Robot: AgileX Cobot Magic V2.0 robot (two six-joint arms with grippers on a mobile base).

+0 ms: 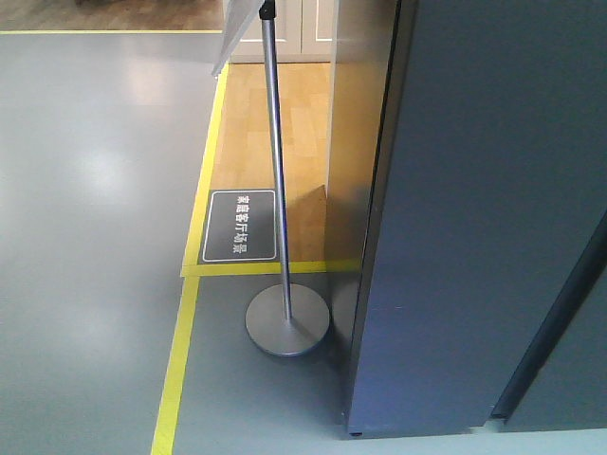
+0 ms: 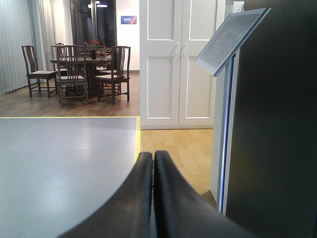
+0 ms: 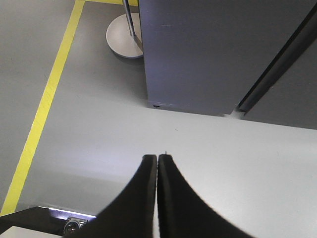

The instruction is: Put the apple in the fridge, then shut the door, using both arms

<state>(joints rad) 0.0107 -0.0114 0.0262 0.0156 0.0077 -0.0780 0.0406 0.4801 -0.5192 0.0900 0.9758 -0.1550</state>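
Fridge (image 1: 474,218): one, doors shut; two pincers (image 2: 152,157) (image 3: 157,158) closed, empty.

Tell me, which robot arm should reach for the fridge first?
Probably the right. The right pincer, shut and empty, points down at the floor in front of the fridge. The left pincer, also shut, faces the room, the fridge only at its side. No apple shows.
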